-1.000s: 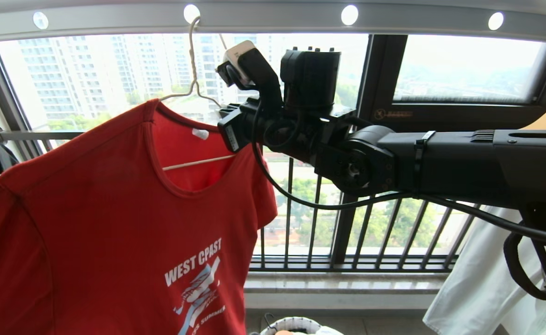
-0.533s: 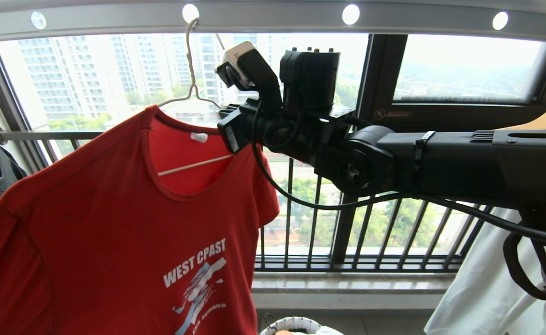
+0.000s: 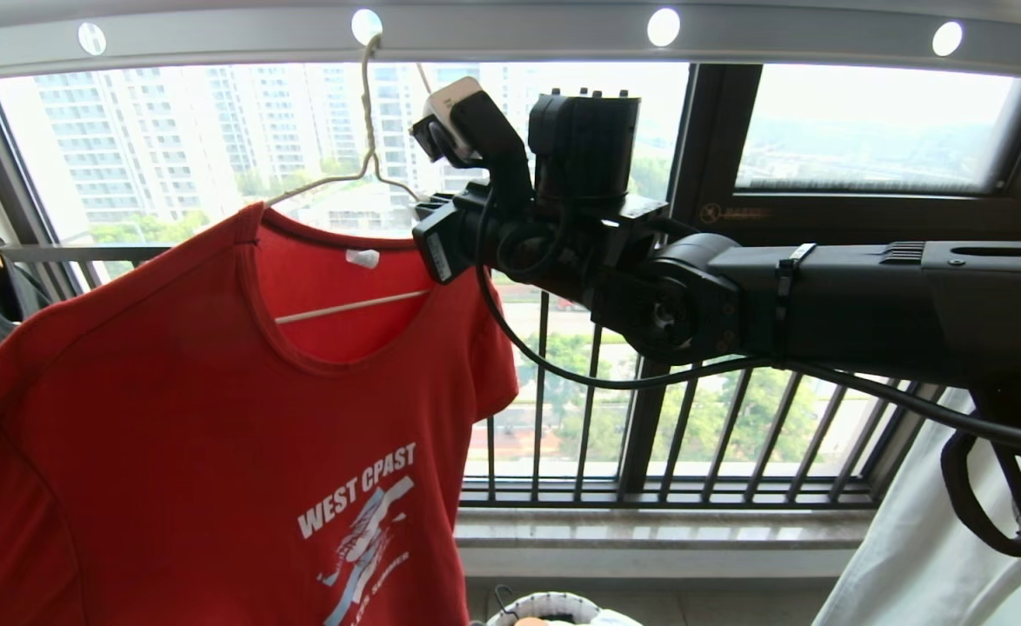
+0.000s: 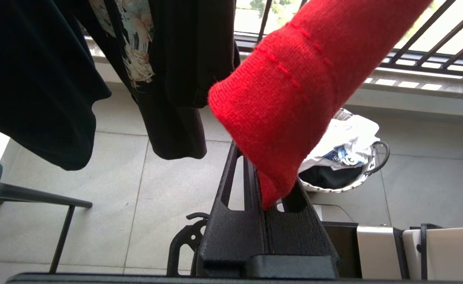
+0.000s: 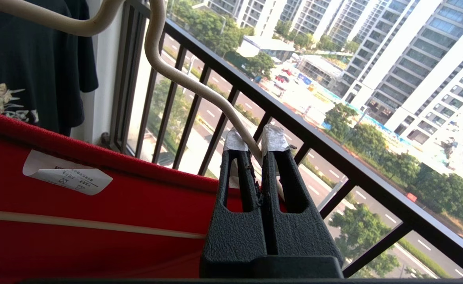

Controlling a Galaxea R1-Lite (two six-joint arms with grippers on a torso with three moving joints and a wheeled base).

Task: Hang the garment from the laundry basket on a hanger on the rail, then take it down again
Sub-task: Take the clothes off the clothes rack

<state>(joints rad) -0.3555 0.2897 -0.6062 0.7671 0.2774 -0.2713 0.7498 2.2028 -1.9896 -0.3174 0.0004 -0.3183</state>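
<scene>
The red T-shirt [image 3: 215, 417] hangs on the thin cream hanger [image 3: 363, 174], whose long hook sits in a round hole of the grey rail [image 3: 510, 39] overhead. The shirt's lower part and its outer sleeve are cut off by the edge of the head view. Most of the hanger is hidden inside the cloth; only the hook, the sloping shoulders near the neck and a stretch of the bottom bar across the neck opening show.

The right hand [image 5: 255, 152] reaches below the rail to the hanger's shoulder beside the collar. Its fingers are pressed together on the cream wire, with the red collar and a white label [image 5: 68, 177] just beside them. In the head view the fingertips show at the wire.

The left hand [image 4: 269, 197] does not show in the head view. Its fingers are closed on a fold of the red shirt, which covers the fingertips.

Far below the rail, the white laundry basket [image 4: 367, 167] stands on the tiled floor, with white and dark clothes in it; the red cloth hides part of it. A black printed T-shirt [image 4: 97, 71] hangs beside the red one.
</scene>
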